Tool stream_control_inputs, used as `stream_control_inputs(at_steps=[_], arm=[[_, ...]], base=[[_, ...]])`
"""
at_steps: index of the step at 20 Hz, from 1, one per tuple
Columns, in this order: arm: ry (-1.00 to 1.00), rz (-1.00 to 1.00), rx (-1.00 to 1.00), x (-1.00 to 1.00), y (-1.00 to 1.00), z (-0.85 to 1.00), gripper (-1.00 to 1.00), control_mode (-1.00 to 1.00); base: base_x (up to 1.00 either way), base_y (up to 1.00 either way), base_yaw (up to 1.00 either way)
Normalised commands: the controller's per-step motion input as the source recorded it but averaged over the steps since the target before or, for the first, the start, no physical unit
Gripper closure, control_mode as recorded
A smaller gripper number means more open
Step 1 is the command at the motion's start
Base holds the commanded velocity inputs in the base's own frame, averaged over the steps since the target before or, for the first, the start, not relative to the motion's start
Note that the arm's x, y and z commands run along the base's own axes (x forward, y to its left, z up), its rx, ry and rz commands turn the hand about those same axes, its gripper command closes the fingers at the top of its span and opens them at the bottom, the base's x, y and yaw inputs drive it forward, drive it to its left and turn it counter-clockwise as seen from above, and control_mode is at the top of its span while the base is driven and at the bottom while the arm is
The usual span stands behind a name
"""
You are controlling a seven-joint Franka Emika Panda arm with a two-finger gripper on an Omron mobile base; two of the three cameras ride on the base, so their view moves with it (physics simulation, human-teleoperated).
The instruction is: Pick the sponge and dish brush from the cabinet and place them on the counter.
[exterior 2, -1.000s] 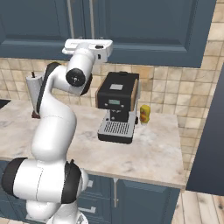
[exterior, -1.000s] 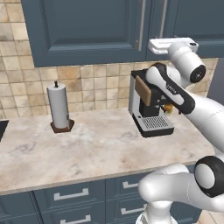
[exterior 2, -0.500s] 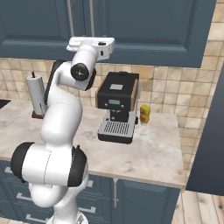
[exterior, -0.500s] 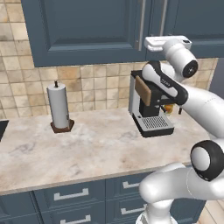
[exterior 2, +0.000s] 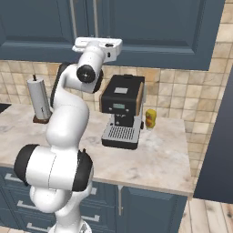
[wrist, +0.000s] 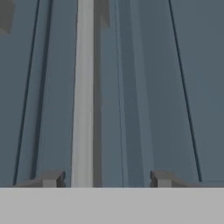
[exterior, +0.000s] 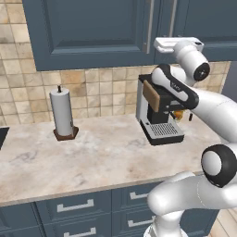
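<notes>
I have the gripper [wrist: 104, 179] right up against the cabinet [exterior: 92, 32], and in the hand view its two finger tips stand apart with the silver bar handle [wrist: 84, 92] rising between them, closer to one tip than the other. The jaws look open around the bar, not clamped on it; I see daylight on both sides of the handle.

The step in hand, as I judge it, is getting this door open. To do it well I would centre the handle between the tips before closing, since it sits off to one side now and an uneven close could push the hand askew. Then I would close firmly on the bar and pull along the door's arc, not straight back, so the grip does not slip off the smooth metal. From the base views the hand sits at the lower edge of the cabinet, above the coffee machine [exterior 2: 120, 111], so I should watch the elbow near that machine as the door swings.

The cabinet doors are shut, so the sponge and dish brush are hidden; I cannot tell where inside they lie. On the tabletop [exterior: 102, 152] below the cabinet stand the coffee machine, a paper towel roll [exterior: 62, 113] well to one side of it, and a small yellow item [exterior 2: 150, 119] just beside it.
</notes>
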Motion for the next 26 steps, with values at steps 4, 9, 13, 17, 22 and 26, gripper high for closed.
stream_control_inputs(at_steps=[4,9,13,17,22,26], arm=[[-0.01,0.0,0.0,0.13,0.22,0.0,1.0,-1.0],[-0.09,-0.04,-0.02,0.0,0.48,0.0,1.0,-1.0],[-0.02,-0.04,-0.04,0.0,0.44,0.01,1.0,-1.0],[0.04,0.0,-0.02,0.0,0.11,0.16,1.0,-1.0],[0.14,0.0,-0.03,-0.13,-0.04,0.24,1.0,-1.0],[0.17,0.0,-0.05,-0.27,-0.16,0.27,1.0,-1.0]], base=[[0.0,0.0,0.0],[0.0,0.0,0.0],[0.0,0.0,0.0],[0.0,0.0,0.0],[0.0,0.0,0.0],[0.0,0.0,0.0]])
